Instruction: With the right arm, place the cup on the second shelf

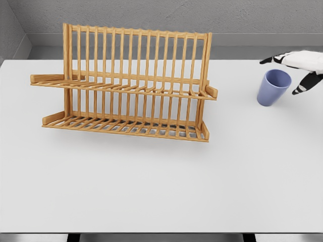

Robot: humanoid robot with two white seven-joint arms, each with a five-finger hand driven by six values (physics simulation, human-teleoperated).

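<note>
Wooden two-tier rack (126, 85) stands on the white table (151, 186), left of centre. Its tall slatted back closes the rear, so both shelves are reachable only from the front and above. Bare tabletop lies in front and between the rack's right end and the blue cup (274, 86), beside which the right hand (298, 68) hovers, fingers spread.

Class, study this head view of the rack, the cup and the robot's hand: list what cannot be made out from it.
- Right hand: arm cut off by the right edge.
- Cup: its inside bottom is hidden by its own wall.
- Left arm: out of frame.
- Rack: its back is hidden by the slats.
</note>
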